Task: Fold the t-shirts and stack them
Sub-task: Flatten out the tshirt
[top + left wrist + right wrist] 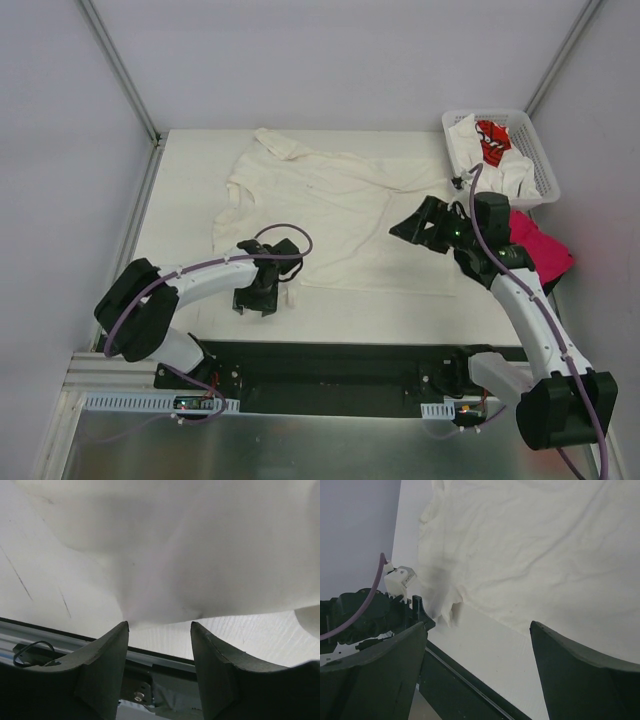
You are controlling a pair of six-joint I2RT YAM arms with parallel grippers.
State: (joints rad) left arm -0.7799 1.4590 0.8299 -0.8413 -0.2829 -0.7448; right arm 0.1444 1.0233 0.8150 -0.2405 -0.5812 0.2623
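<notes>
A cream-white t-shirt (340,205) lies spread flat in the middle of the table. My left gripper (258,300) is open at the shirt's near-left hem corner. In the left wrist view the cloth edge (200,555) hangs just beyond the gripper's (160,625) tips, with nothing between the jaws. My right gripper (420,228) is open and empty, held above the shirt's right side. The right wrist view shows this gripper (477,625) wide open over the shirt (545,545). A white shirt with red print (492,140) lies in the basket. A magenta-pink shirt (540,250) lies at the table's right edge.
The white lattice basket (530,135) stands at the back right corner. Grey walls enclose the table on three sides. The black base rail (330,365) runs along the near edge. My left arm (370,615) shows in the right wrist view.
</notes>
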